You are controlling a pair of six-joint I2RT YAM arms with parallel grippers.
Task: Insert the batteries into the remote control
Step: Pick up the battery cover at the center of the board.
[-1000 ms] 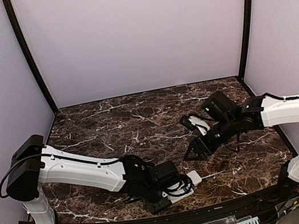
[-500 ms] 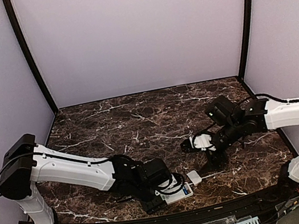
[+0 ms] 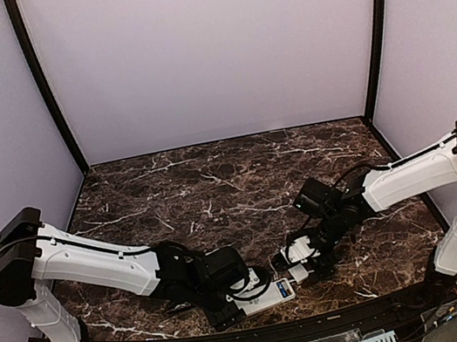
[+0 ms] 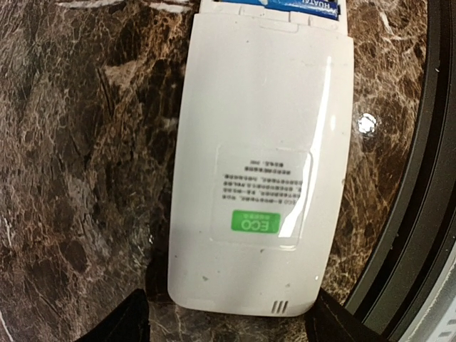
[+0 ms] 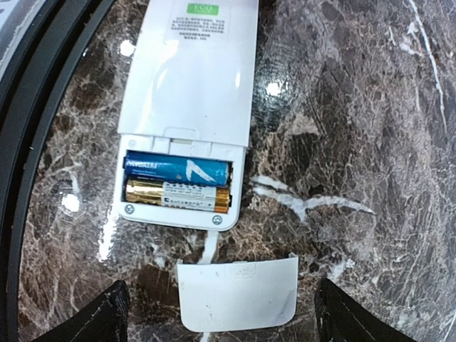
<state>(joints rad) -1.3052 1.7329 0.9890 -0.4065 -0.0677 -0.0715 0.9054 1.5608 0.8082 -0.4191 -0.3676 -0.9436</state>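
The remote control (image 5: 189, 78) lies back up near the table's front edge, its battery compartment open. Two batteries sit side by side in it: a blue one (image 5: 177, 169) and one showing gold and white (image 5: 178, 194). The thin white cover plate (image 5: 237, 292) lies on the marble just off the compartment end, between the open fingers of my right gripper (image 5: 228, 317). My left gripper (image 4: 231, 324) is open too, its fingertips flanking the remote control's (image 4: 260, 164) other end without touching it. From above, the remote control (image 3: 264, 296) lies between the two grippers.
A black raised rim (image 5: 28, 107) runs along the front of the marble table (image 3: 214, 191), close beside the remote. Both arms reach low over the near middle; the right gripper (image 3: 300, 266) and left gripper (image 3: 242, 297) are close together.
My right arm has swung down from mid-table to the cover plate by the remote. Both grippers have opened wider. The left arm has drawn back slightly to the left.
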